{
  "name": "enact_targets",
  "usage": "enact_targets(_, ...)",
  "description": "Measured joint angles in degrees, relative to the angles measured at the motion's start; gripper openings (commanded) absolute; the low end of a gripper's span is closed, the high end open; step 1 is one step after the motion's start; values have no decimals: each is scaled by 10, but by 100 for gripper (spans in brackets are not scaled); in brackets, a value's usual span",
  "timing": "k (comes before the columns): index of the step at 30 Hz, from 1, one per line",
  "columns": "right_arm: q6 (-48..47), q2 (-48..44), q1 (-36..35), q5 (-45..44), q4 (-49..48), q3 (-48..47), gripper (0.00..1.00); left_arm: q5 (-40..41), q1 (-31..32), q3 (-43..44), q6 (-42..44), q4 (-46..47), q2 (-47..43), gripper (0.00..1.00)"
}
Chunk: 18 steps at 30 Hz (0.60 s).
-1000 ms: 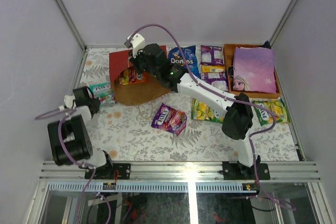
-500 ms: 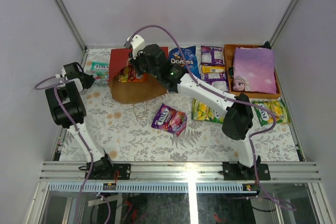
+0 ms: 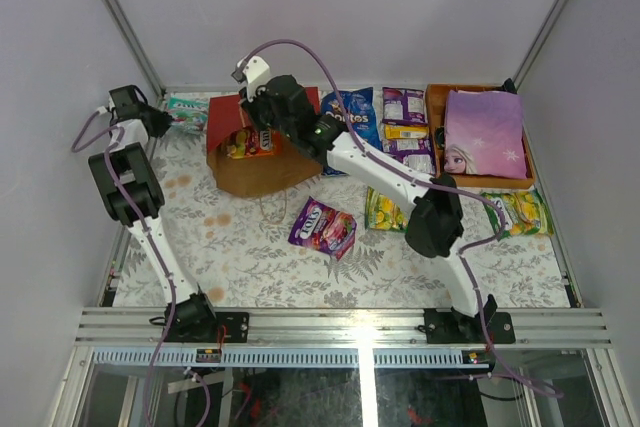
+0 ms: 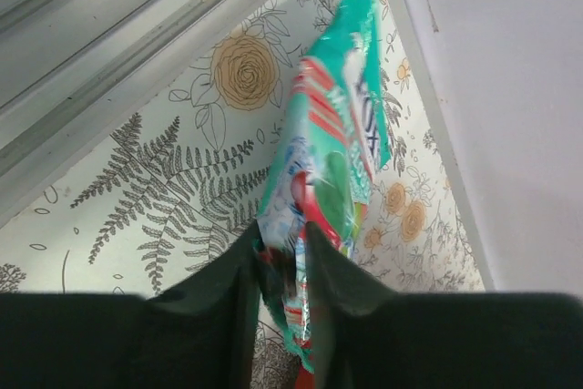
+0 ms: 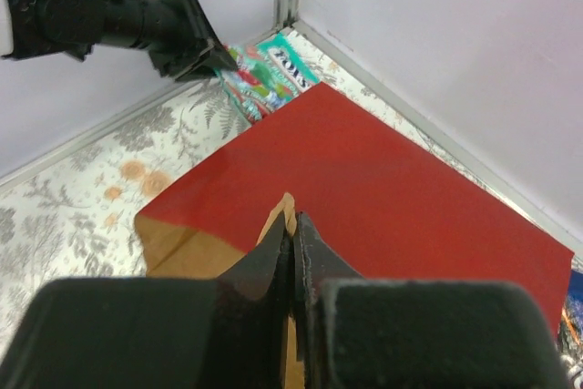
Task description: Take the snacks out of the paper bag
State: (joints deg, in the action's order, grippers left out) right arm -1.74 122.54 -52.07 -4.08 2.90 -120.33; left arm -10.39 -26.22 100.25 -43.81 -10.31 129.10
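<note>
Left gripper: its two dark fingers are pinched on the lower end of a teal packet, which hangs tilted just above the flowered table in the far left corner, close to the wall and just beside the paper bag. Whether the pinch is slackening cannot be told.

Right gripper: fingers clamped together on the bag's upper rim, a sliver of brown kraft showing between the tips. This holds the mouth open. The bag's red outside faces up and back, its brown inside faces the arms, and a red and yellow packet lies in the mouth.

Likely risks: let go here, the teal packet could lean on the wall or slide under the bag's edge, since the corner is cramped. If the right arm tugs, thin paper may tear or the bag may drag. If it lets go, the mouth may fold over the packet inside.

Count:
- one paper bag
- one teal packet
- one blue Doritos bag
- three purple packs, one mid-table and two at the back beside the Doritos
- one small yellow pack between those two
- two yellow-green packs
- at least one packet in the bag
- one orange tray holding one lilac princess item
</note>
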Motion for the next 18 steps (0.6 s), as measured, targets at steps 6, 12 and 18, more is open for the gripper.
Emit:
enact_targets(6, -5, 115, 26, 2, 24, -142, 0, -18, 0, -1, 36, -17, -3, 100)
enact_targets(12, -26, 159, 45, 18, 43, -155, 0, -10, 3, -183, 35, 10, -143, 100)
enact_targets(18, -34, 181, 45, 57, 59, -172, 0, 15, 35, -370, 20, 53, -405, 99)
